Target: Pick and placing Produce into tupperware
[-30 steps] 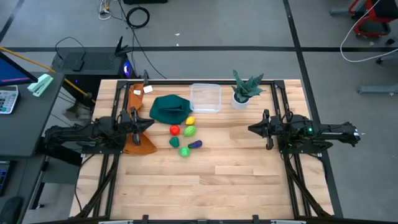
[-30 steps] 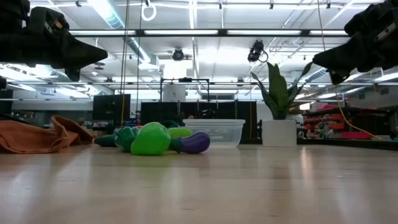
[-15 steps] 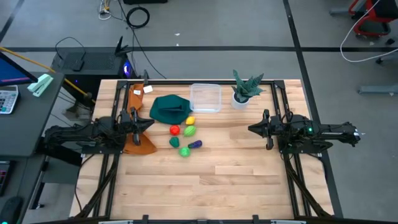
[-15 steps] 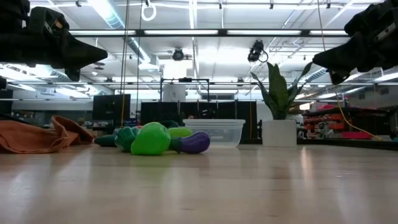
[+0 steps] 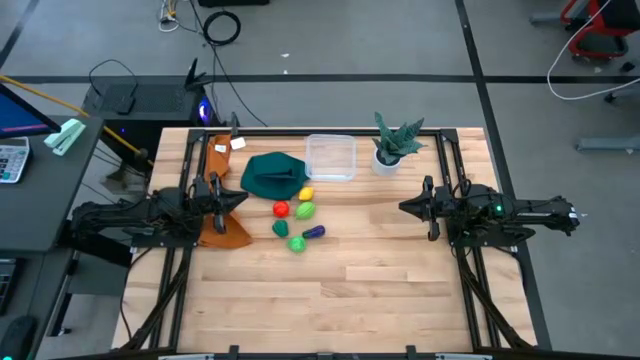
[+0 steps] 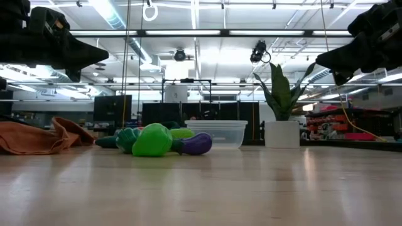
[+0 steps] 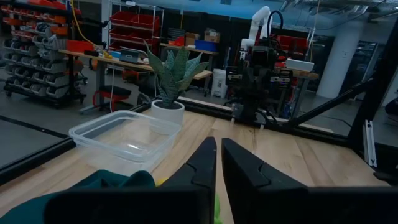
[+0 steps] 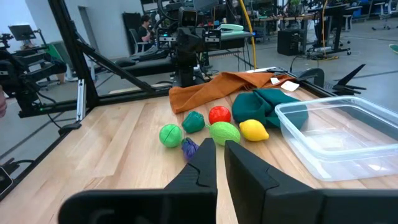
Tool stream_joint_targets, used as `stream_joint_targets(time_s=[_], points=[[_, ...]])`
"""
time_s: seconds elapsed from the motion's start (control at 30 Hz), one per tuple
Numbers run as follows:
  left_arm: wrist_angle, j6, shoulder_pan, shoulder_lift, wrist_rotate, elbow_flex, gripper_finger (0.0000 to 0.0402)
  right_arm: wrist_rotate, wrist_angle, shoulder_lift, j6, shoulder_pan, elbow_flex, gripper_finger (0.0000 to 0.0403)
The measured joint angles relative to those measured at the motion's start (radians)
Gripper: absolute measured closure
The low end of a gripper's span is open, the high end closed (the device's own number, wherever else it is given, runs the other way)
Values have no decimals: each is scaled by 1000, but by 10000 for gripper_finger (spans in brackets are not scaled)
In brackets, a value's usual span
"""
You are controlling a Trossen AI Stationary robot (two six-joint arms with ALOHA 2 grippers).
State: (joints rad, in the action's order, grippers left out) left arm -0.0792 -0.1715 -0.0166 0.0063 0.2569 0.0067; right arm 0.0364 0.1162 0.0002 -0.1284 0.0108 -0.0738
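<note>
While both arms hang idle at mid-height of the overhead frame, the left gripper (image 5: 232,197) waits at centre left with its fingers nearly together, holding nothing, above an orange cloth (image 5: 222,228). Just right of it the produce (image 5: 296,222) lies clustered at the frame's centre, below the green cloth (image 5: 272,175) and the empty tupperware (image 5: 331,157), presumably close for short carries. At centre right, the right gripper (image 5: 408,207) likewise points inward, fingers nearly closed and empty.

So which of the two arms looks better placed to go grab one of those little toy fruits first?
Probably the left. Its end effector sits close beside the small red toy fruit and yellow toy fruit. The right end effector waits farther off, across bare wooden table. Both hang above it, holding nothing.
</note>
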Motion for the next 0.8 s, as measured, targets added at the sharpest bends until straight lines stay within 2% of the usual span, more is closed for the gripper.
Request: stream_joint_targets(time_s=[0.5,0.8], points=[[1,-30,0,0,0,0,371,0,0,0,0,0,0,402],[1,-34,0,0,0,0,383,0,0,0,0,0,0,402]])
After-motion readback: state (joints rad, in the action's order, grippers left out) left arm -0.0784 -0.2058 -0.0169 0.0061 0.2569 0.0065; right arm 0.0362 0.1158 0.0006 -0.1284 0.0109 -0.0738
